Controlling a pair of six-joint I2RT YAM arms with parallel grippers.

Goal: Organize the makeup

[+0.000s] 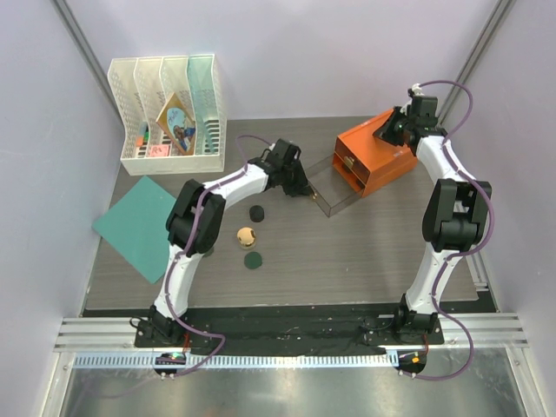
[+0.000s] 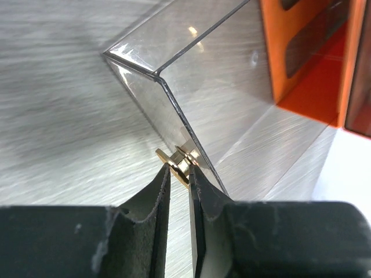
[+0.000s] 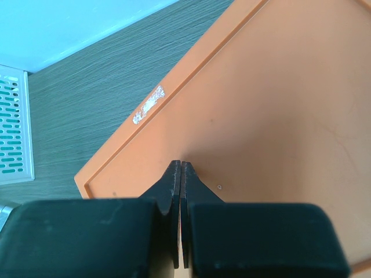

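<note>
drawer-opening seems our step: left claw (image 2: 180, 168) clamps the gold knob (image 2: 174, 157), right claw (image 3: 181, 166), closed on nothing, presses the orange box (image 3: 278, 116) beneath it. next we must release and fetch the black jar (image 1: 256, 212) to the left of the left claw.

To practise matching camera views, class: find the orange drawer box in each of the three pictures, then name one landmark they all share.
Top external: orange drawer box sits upper right of centre.
Left wrist: it is in the top right corner, beyond the clear drawer.
Right wrist: its flat top fills most of the frame.
Shared landmark: the grey wood-grain table.
</note>
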